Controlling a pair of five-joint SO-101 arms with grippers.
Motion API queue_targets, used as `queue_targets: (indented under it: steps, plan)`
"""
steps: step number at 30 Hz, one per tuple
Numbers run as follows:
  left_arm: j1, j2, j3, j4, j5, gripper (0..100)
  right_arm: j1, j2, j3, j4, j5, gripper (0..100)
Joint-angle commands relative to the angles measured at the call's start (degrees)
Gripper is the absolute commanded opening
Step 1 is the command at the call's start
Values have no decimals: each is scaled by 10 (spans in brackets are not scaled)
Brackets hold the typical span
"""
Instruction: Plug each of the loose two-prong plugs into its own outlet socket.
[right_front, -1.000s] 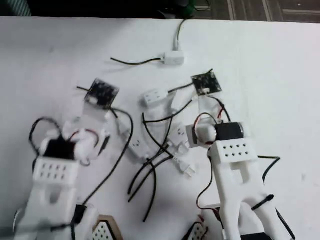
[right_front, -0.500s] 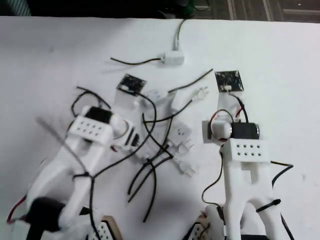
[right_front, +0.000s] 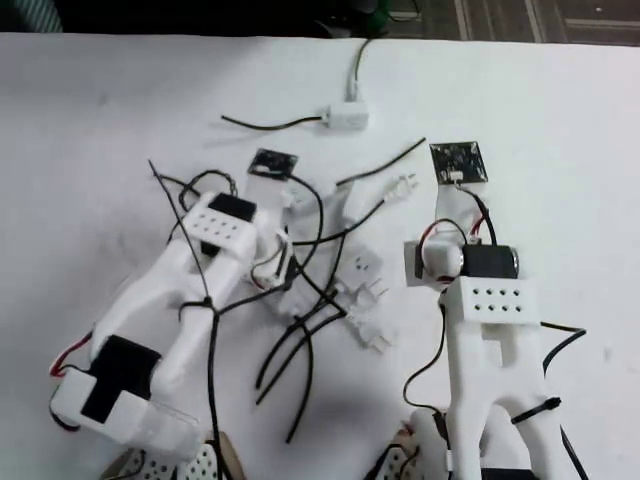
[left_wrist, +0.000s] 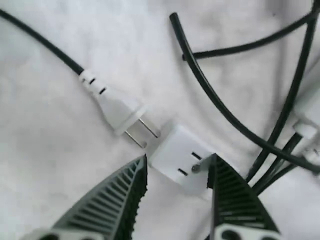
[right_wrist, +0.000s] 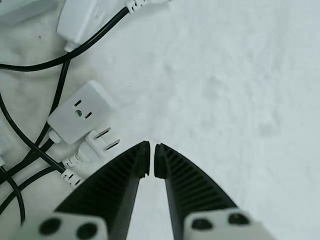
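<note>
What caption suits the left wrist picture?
Open left gripper straddles a white square outlet socket, a white two-prong plug lying unplugged just beside it.

A white table (right_front: 560, 120) with a faintly rough top lies under everything. Past its far edge, dark floor (right_front: 520, 18) shows at one o'clock, and a teal striped thing (right_front: 28, 14) at eleven o'clock.

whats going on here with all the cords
Two robot arms work at a table strewn with loose plugs and sockets. The left gripper is open around a white outlet socket; a two-prong plug lies just beside it, not plugged in. The right gripper is shut above bare table, near a second socket and second plug.
</note>
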Motion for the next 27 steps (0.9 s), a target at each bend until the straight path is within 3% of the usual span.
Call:
queue_targets:
  steps: [1,3,7,15,18,24,27]
  plan:
    - [3,6,-34,25,139,207,5,-14,-26,-4,-2,27]
    - [3,6,-62,66,189,207,5,-14,-26,-4,-2,27]
    - [3,7,-95,143,207,207,5,-14,-26,-3,-2,27]
    - [19,12,-94,148,283,207,5,-14,-26,-3,-2,27]
    - [42,12,-91,128,311,207,5,-15,-26,-3,-2,27]
    - [53,12,-17,0,325,208,5,-16,-25,-3,-2,27]
    - [52,11,7,-10,325,208,5,-17,-25,-3,-2,27]
